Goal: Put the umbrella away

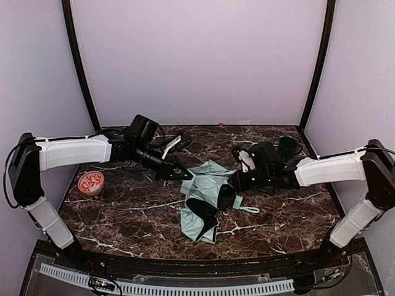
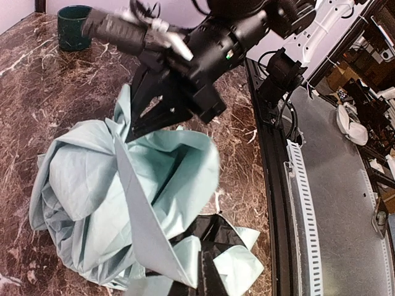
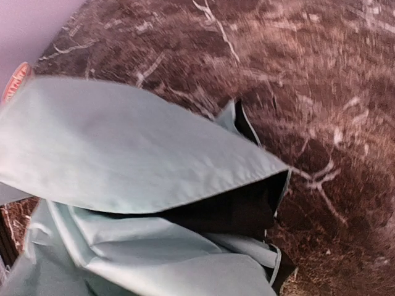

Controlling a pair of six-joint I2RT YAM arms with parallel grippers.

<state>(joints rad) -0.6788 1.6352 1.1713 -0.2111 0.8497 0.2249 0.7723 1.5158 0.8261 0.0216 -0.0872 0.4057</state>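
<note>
Mint fabric umbrella (image 1: 207,191) lies crumpled on the bench (image 1: 123,209) between the fingers, right fingers (image 1: 237,181) clenched on a canopy fold, left fingers (image 1: 180,174) clenched at its edge, hold unclear; light, floppy, likely slippery, so better gripped by shaft or handle.

The umbrella (image 1: 207,185) is soft, creased cloth, matt mint outside with a black lining of slight sheen. The tabletop (image 1: 123,213) looks like polished dark marble with white veins. The mug (image 1: 287,145) is glossy dark green.
</note>
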